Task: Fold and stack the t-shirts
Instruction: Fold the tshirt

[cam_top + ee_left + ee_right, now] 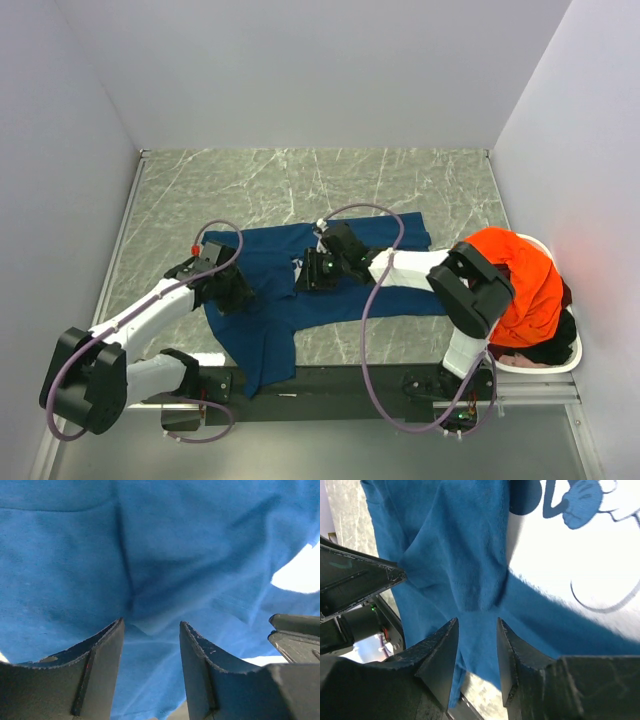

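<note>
A navy blue t-shirt (270, 258) lies spread and rumpled on the marble table, its pale cartoon-mouse print (570, 550) facing up. My left gripper (238, 293) is low over the shirt's left part. It is open, and blue cloth (175, 545) fills the gap (151, 630) between its fingers without being pinched. My right gripper (304, 272) is down on the shirt's middle beside the print. Its jaws (476, 630) stand apart astride a raised fold of blue cloth (460, 545). A bright orange t-shirt (520, 285) is heaped on the basket at the right.
The white oval basket (545, 366) sits at the table's right edge, with dark cloth (558, 345) under the orange shirt. The shirt's lower part hangs over the black front rail (330, 380). The two grippers are close together, and white walls enclose the table.
</note>
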`<state>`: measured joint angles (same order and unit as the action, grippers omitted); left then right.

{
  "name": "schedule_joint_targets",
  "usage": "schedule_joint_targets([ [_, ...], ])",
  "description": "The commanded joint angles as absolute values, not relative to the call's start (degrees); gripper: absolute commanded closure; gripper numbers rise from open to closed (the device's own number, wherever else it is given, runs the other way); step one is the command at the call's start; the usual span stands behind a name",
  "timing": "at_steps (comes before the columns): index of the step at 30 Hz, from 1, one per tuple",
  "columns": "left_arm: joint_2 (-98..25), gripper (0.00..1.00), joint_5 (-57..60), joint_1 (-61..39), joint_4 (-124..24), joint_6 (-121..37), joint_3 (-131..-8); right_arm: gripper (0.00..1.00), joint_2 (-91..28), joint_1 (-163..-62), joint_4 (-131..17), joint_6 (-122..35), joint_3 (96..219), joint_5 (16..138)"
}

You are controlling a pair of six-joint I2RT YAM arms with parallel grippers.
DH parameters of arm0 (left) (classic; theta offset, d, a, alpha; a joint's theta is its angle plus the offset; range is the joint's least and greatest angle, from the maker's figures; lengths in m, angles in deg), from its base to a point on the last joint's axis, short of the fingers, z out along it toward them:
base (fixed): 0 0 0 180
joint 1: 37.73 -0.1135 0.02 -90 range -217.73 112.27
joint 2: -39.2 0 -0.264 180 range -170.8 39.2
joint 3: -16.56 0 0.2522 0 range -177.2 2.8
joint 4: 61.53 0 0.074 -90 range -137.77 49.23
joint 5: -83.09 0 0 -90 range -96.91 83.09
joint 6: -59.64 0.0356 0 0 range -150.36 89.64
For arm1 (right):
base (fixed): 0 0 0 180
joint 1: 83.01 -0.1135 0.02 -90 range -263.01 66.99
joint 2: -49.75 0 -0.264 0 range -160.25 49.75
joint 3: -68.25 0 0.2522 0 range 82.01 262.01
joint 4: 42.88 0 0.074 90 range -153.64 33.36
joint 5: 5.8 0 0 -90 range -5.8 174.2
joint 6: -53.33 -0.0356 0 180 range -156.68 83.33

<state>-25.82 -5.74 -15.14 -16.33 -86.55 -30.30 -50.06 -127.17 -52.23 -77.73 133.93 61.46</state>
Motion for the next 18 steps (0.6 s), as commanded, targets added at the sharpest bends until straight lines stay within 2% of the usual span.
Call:
schedule_joint_targets([
  [1, -24.4, 0.46, -5.5, -16.7, -18.0, -85.0, -29.2, 0.57, -52.5, -127.9, -47.7, -80.8, 136.6, 59.8],
  [14, -24.7, 0.43, -2.6, -17.1, -20.5, -83.2, -28.3, 0.6, -58.7, -127.9, -46.7, -82.8, 138.5, 59.3],
  [18, -24.6, 0.43, -1.9, -17.1, -21.0, -82.7, -28.2, 0.71, -58.6, -127.9, -46.8, -82.7, 138.6, 59.9],
])
